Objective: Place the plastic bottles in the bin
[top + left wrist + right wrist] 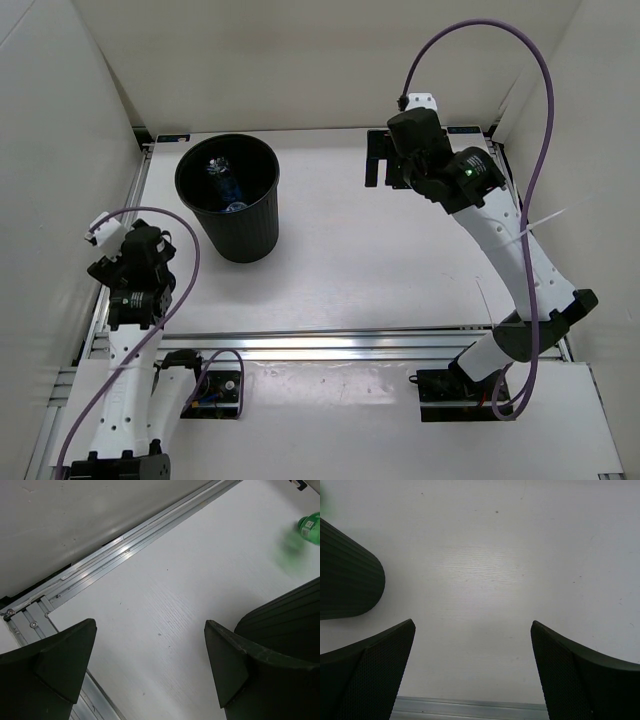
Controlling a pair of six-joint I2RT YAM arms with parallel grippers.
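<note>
The round black bin (240, 235) stands upright at the back left of the table. Clear plastic bottles with blue labels (223, 180) lie inside it. A green bottle (311, 527) lies on the table far off in the left wrist view, past the bin's ribbed wall (287, 615); it does not show in the top view. My left gripper (140, 248) (150, 635) hangs open over bare table beside the bin, holding nothing. My right gripper (378, 160) (472, 635) is open and empty at the back right, with the bin (345, 575) to its left.
An aluminium rail (115, 547) runs along the table's left edge beside a white wall. Another rail (330, 345) crosses the near edge in front of the arm bases. A purple cable (540, 120) loops above the right arm.
</note>
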